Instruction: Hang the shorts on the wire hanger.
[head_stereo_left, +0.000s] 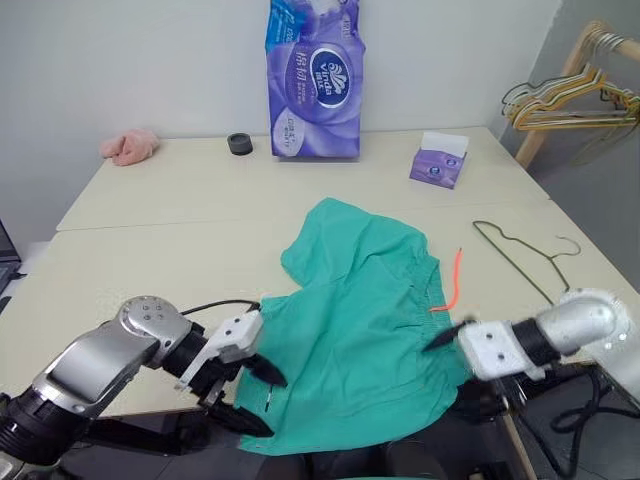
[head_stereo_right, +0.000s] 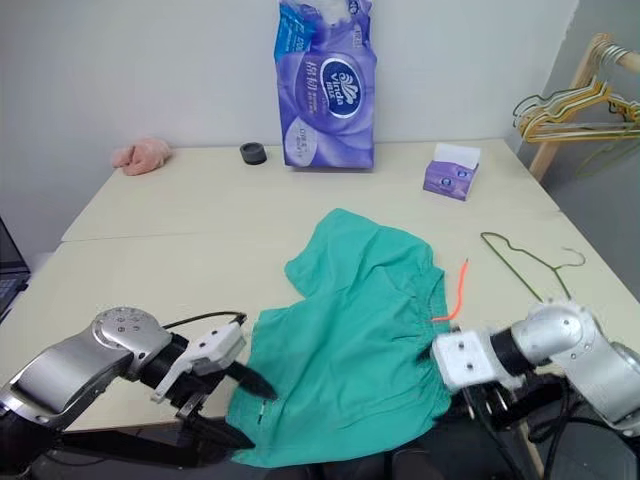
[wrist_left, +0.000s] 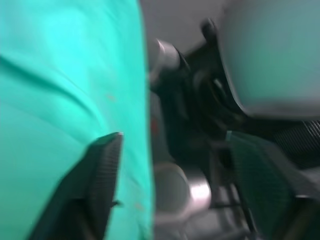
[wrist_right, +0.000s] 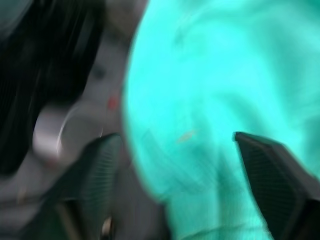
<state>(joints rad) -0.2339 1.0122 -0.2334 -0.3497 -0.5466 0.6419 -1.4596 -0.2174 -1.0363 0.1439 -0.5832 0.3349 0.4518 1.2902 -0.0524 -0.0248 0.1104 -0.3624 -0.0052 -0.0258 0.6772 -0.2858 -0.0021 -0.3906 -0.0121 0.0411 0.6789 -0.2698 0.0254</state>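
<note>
The teal-green shorts (head_stereo_left: 355, 320) lie spread on the cream table (head_stereo_left: 180, 250), their near part hanging over the front edge. Their orange drawstring (head_stereo_left: 455, 280) trails out to the right. Right of them the thin wire hanger (head_stereo_left: 520, 255) rests flat on the table, apart from the cloth. My left gripper (head_stereo_left: 258, 397) is at the shorts' left near hem with its fingers spread; in the left wrist view one finger (wrist_left: 95, 175) overlaps the teal cloth. My right gripper (head_stereo_left: 448, 340) is at the shorts' right edge by the waistband, open, and in its wrist view the cloth (wrist_right: 210, 100) shows between the fingers.
A tall purple tissue pack (head_stereo_left: 313, 80), a small purple tissue box (head_stereo_left: 438, 162), a black roll (head_stereo_left: 239, 144) and a pink cloth (head_stereo_left: 128, 147) stand along the back. A bunch of thicker hangers (head_stereo_left: 565, 95) hangs on a wooden rack at the far right.
</note>
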